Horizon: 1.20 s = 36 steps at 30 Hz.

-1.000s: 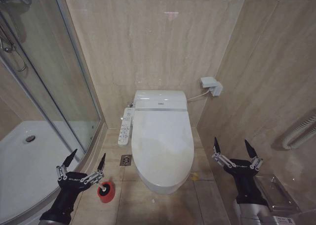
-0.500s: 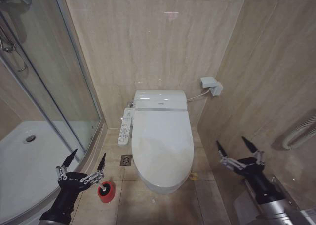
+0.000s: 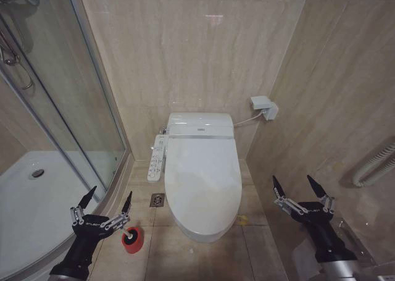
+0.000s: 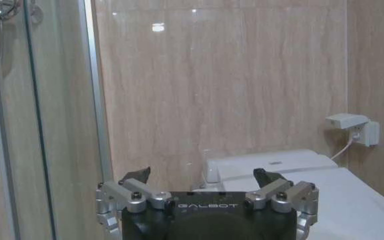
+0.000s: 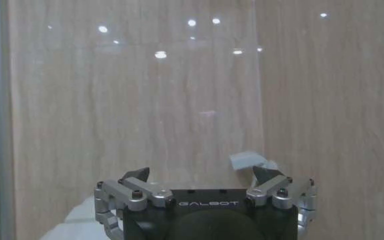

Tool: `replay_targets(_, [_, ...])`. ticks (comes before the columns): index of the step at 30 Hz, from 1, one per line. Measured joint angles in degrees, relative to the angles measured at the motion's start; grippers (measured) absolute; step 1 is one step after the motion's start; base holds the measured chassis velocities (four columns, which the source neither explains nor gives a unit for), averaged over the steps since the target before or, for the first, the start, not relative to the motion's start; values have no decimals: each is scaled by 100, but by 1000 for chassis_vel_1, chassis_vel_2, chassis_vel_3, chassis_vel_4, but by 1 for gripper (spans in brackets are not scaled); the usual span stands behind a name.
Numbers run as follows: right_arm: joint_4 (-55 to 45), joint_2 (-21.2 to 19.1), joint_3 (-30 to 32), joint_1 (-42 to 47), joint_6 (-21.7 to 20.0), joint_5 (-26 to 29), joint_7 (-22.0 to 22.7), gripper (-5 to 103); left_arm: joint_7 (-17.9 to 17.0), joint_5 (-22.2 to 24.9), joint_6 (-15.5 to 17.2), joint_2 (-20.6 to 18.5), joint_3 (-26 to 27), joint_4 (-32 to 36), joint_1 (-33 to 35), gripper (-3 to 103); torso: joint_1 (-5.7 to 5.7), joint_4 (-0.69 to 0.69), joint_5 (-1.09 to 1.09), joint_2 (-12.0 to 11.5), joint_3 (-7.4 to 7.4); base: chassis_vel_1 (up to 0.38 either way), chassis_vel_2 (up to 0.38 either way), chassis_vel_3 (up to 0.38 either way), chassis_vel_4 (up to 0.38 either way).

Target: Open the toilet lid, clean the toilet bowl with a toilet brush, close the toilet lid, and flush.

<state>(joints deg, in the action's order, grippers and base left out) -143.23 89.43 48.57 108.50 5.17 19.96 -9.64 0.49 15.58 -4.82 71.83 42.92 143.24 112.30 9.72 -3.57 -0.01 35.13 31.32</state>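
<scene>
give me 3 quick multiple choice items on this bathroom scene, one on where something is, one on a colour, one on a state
1. Where is the toilet brush?
A. on the floor left of the toilet bowl
B. in the right gripper
C. on the toilet lid

2. What colour is the holder cup?
A. blue
B. red
C. white

3. How is the toilet lid?
A. raised
B. removed
C. down

Answers:
1 A, its dark head sits in the cup on the tiles, near the left gripper.
2 B, the cup shows red.
3 C, the lid lies flat, covering the bowl; the right gripper is open beside it, holding nothing.
</scene>
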Motion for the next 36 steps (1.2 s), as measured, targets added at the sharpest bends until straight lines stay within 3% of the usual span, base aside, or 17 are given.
replay_targets(11, [-13,-298,-176,175,117,-83,904,100,0,0,0,0,0,0,0,100,0,0,0,0,0,0,0,0,0])
replay_targets(36, [-8,-511,-234,107,-129,167,867,100,0,0,0,0,0,0,0,100,0,0,1,0,0,0,0,0,0])
